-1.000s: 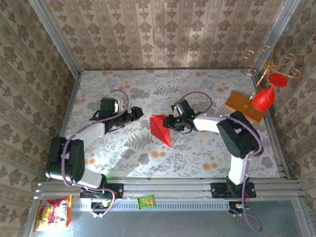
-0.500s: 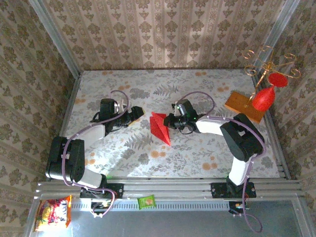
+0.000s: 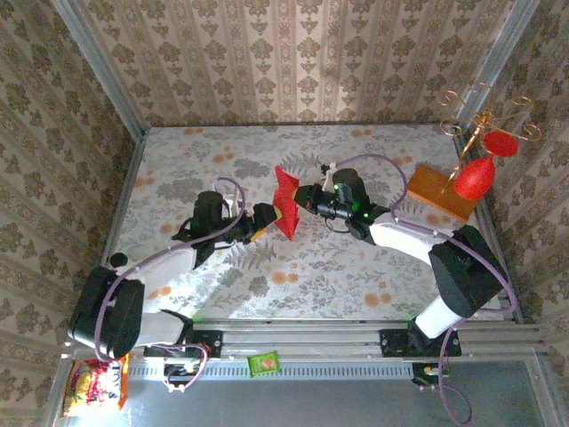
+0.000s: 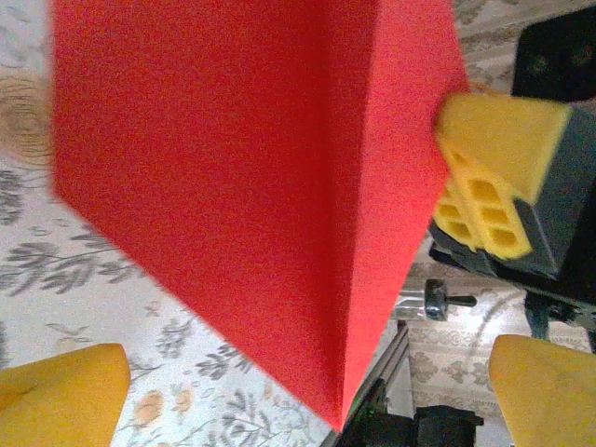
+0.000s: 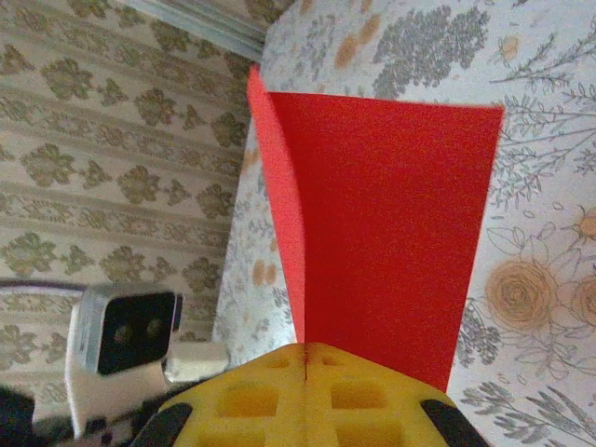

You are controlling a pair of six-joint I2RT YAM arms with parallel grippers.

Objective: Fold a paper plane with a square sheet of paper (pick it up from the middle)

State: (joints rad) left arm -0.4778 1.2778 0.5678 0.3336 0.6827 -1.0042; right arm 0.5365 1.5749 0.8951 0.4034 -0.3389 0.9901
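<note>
- Mid-fold: the right gripper [image 3: 303, 197] is clamped shut on an edge of the red paper [image 3: 284, 203]. It holds the paper upright and clear of the flowered tabletop [image 3: 373, 267], near the middle.
- In the right wrist view, its yellow pads [image 5: 251, 400] meet on the paper's long crease, and two red panels fan away from the pinch.
- The left gripper [image 3: 264, 222] sits just beside the paper's lower point, jaws spread wide and gripping nothing. In its own wrist view, the red sheet hangs ahead of its yellow fingertips [image 4: 65, 391].
- Apparently done: the sheet is picked up, carries at least one firm crease and tapers to a point.
- Apparently left: it does not yet read as a clean dart, so wing folds seem outstanding. How many layers are folded cannot be told.
- A wooden board [image 3: 440, 191] lies well apart at the right.
</note>
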